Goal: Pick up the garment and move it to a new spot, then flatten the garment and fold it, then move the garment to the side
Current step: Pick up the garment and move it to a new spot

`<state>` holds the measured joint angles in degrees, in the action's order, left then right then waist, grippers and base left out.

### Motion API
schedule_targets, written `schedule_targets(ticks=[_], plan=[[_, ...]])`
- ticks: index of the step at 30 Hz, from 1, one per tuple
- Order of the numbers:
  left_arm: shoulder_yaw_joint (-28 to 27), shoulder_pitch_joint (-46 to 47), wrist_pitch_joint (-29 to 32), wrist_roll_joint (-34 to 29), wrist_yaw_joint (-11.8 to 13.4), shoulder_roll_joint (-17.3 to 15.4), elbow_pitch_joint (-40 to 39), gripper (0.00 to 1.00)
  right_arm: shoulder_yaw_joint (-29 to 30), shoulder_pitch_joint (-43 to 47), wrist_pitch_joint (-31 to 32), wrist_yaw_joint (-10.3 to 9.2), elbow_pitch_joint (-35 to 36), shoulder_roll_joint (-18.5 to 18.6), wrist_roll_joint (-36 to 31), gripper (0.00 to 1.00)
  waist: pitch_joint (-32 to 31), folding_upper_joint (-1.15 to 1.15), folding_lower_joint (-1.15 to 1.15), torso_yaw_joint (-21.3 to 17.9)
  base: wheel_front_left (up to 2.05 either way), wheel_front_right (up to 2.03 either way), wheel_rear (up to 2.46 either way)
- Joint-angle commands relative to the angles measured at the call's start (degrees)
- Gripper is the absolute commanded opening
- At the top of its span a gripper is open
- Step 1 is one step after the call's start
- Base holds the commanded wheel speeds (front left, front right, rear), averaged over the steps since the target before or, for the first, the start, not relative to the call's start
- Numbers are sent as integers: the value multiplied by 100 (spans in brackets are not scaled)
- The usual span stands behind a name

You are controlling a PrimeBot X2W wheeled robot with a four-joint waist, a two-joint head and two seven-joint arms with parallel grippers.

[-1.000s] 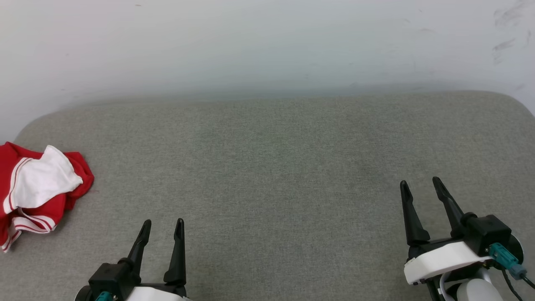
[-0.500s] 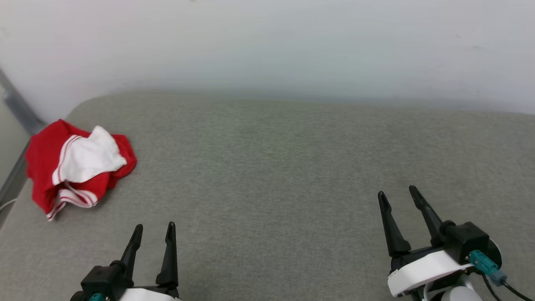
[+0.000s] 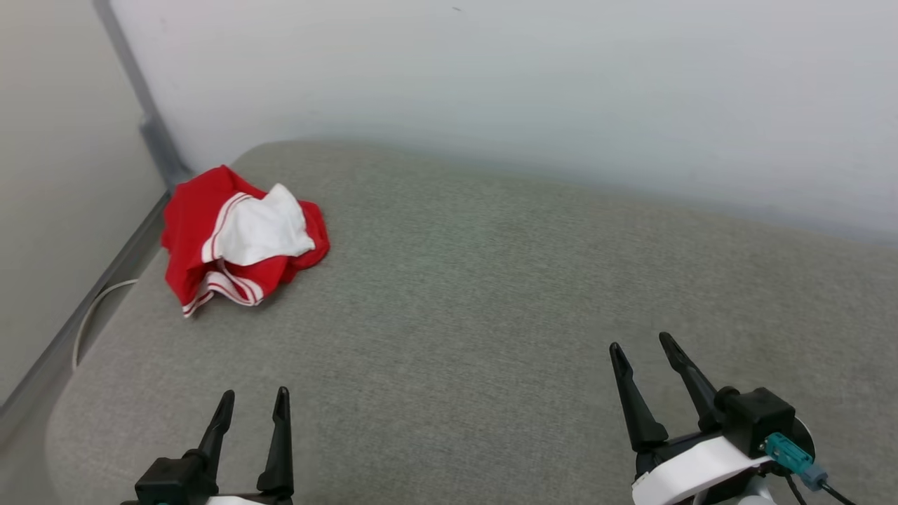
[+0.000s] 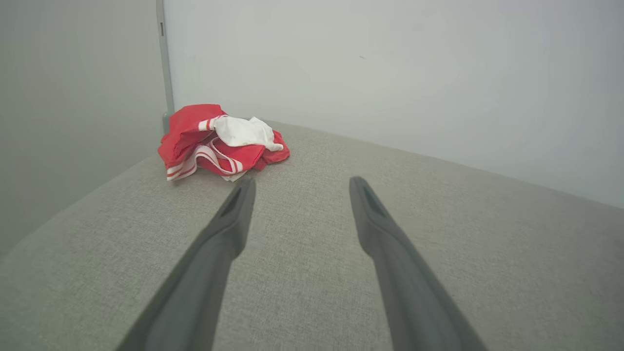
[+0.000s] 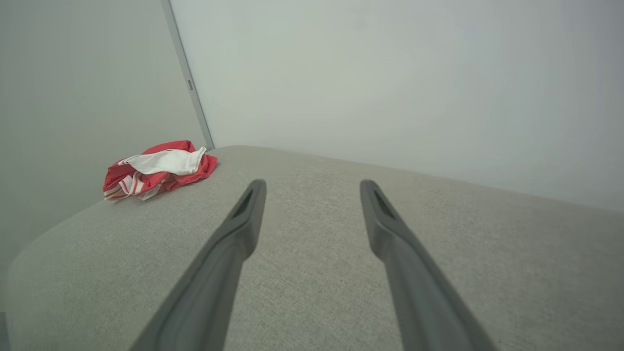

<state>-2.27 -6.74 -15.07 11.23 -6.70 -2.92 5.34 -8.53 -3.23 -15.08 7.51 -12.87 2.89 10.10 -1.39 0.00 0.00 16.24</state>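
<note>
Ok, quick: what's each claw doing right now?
The left claw is open, holding nothing.
The right claw is open, holding nothing.

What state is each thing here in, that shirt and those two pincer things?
Red jersey shirt with white sleeves and striped trim: crumpled heap, unfolded, untouched.
Left gripper: jaws open, empty, well short of the shirt.
Right gripper: jaws open, empty.
Grey fabric cushion: shirt lying near its far left corner.
</note>
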Motion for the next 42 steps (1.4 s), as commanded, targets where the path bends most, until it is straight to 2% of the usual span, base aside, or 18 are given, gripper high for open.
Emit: schedule_targets(ticks=[1, 8, 14, 25, 29, 33, 36, 42], plan=[[18, -37, -16, -50, -27, 6, 0, 100, -23, 107, -14, -4, -9, -3, 27, 100, -58, 0, 0, 181, 0, 0, 0], [116, -115, -16, -126, -63, 6, -11, 100, -120, 150, -14, -4, -19, -2, 133, 100, -140, 0, 0, 515, 0, 0, 0], [64, -144, -16, -253, -67, 6, -140, 100, -127, 151, -14, -4, 1, -2, 166, 100, -152, 0, 0, 609, 0, 0, 0], [-7, 172, -16, 159, -80, -25, 43, 100, -95, -15, -14, -4, 101, -2, -92, 100, 219, 0, 0, 395, 0, 0, 0], [76, 725, -16, 376, -80, -381, 242, 100, -21, -135, -14, -4, 178, -2, -358, 100, 671, 0, 0, 252, 0, 0, 0], [182, 1635, 162, 694, -80, -998, 776, 100, 101, -274, -14, -4, 302, -2, -664, 100, 1267, 0, 0, 109, 0, 0, 0], [299, 2374, 586, 1014, -81, -1497, 1120, 100, 167, -376, -14, -4, 432, 43, -879, 100, 1720, 0, 0, 4, 0, 0, 0], [690, 3649, 1849, 1865, -74, -2590, 1695, 100, 341, -546, 10, -4, 720, 244, -1088, 100, 2551, 0, 0, -228, 0, 0, 0]])
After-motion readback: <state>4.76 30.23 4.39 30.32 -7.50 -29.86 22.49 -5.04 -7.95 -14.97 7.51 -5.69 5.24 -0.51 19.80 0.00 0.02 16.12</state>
